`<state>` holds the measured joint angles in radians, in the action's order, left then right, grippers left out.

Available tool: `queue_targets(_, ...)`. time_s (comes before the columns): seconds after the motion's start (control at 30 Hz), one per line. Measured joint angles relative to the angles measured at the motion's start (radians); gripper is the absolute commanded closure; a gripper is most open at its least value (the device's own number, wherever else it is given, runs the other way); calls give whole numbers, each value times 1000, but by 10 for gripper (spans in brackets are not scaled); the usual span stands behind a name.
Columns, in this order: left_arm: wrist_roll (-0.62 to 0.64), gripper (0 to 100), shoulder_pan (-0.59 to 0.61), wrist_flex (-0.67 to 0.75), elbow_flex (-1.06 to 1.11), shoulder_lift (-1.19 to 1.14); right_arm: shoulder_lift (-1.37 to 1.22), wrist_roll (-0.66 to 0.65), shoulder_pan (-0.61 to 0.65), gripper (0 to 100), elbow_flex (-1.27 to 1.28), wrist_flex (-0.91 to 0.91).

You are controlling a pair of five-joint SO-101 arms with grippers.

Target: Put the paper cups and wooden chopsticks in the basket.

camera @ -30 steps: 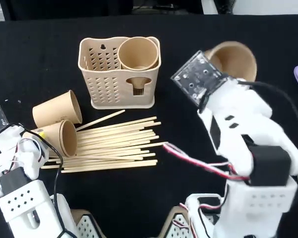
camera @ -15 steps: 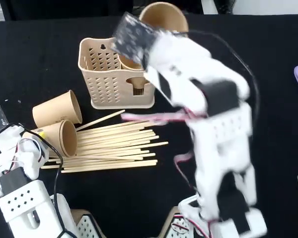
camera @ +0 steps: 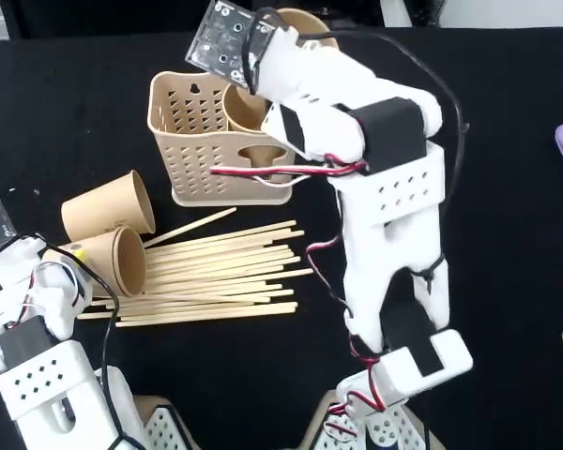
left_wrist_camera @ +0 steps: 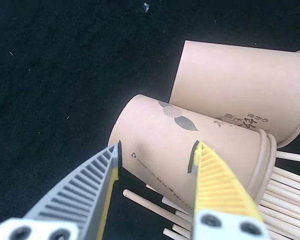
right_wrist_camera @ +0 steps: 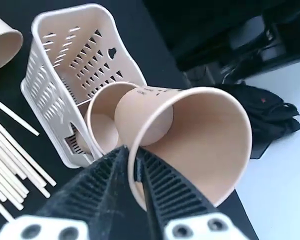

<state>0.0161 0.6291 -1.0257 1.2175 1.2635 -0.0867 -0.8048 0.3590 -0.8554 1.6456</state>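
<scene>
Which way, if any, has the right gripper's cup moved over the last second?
Yes. The held paper cup moved left in the high view, from right of the basket to above its back right corner, over the cup already inside.

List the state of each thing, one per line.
Basket, upright.
Cup in basket, upright.
Held cup, tilted, aloft by the basket.
Right hand, shut on held cup's rim.
Rear lying cup, on its side.
Front lying cup, on its side.
Left hand, open, astride front lying cup.
Chopsticks, loose pile, lying flat.
</scene>
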Motion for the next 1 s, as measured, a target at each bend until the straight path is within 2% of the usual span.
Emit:
queue_targets(0.27, 0, 759, 0, 0, 0, 0, -61, 0, 6, 988, -8, 57)
queue_targets(0.63, 0, 759, 0, 0, 0, 0, -100, 0, 94, 982, -8, 57)
queue_targets(0.77, 0, 759, 0, 0, 0, 0, -115, 5, 94, 872, -8, 57)
queue_targets(0.9, 0, 759, 0, 0, 0, 0, -121, 64, 95, 745, -8, 57)
queue_targets(1.0, 0, 759, 0, 0, 0, 0, -121, 87, 95, 699, -8, 37)
